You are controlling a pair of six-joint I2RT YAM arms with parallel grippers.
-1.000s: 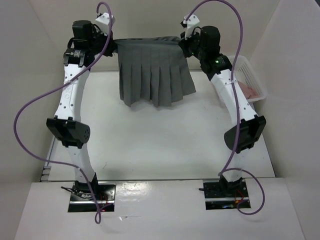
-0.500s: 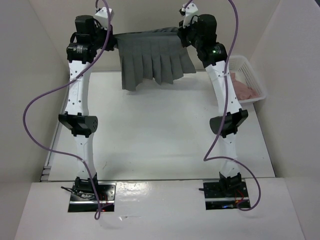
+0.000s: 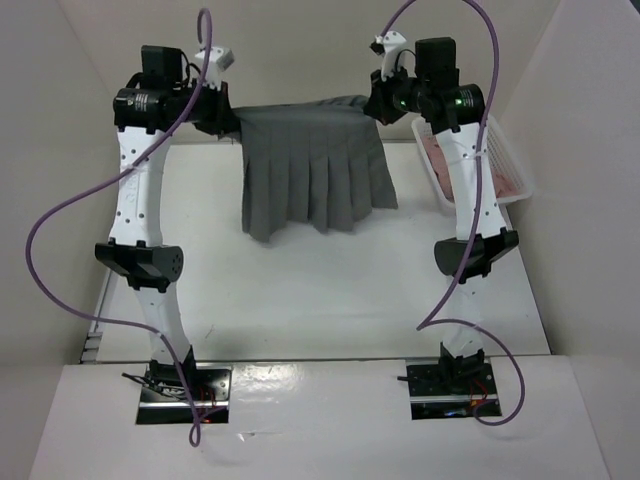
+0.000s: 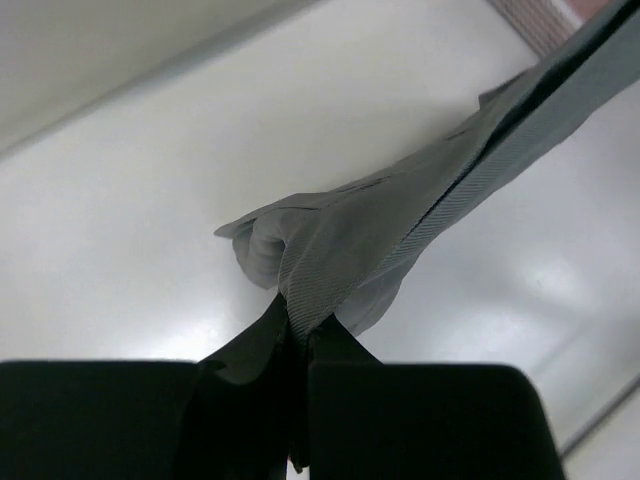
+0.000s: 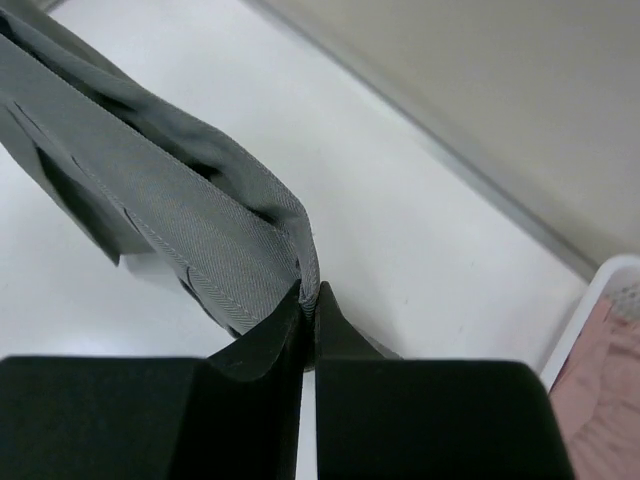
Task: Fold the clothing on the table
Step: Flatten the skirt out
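Top external: left gripper (image 3: 232, 118) and right gripper (image 3: 368, 102) clamp the skirt (image 3: 310, 175) waistband, hanging upper centre; I see no fold yet.

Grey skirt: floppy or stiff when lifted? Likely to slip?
Probably floppy: the skirt hangs in loose pleats between both grips. Likely light, since its top edge sags only slightly. Slip seems unlikely: left gripper and right gripper pinch bunched fabric.

The skirt (image 3: 312, 170) above the table (image 3: 300, 290) is soft grey cloth, matt, with tiny woven lines. The table is smooth and white with a faint shine. The left gripper (image 4: 297, 335) and right gripper (image 5: 308, 305) look like matt black plastic. At the table's right edge, the basket (image 5: 580, 320) is white plastic, with pink cloth (image 5: 605, 400) inside.
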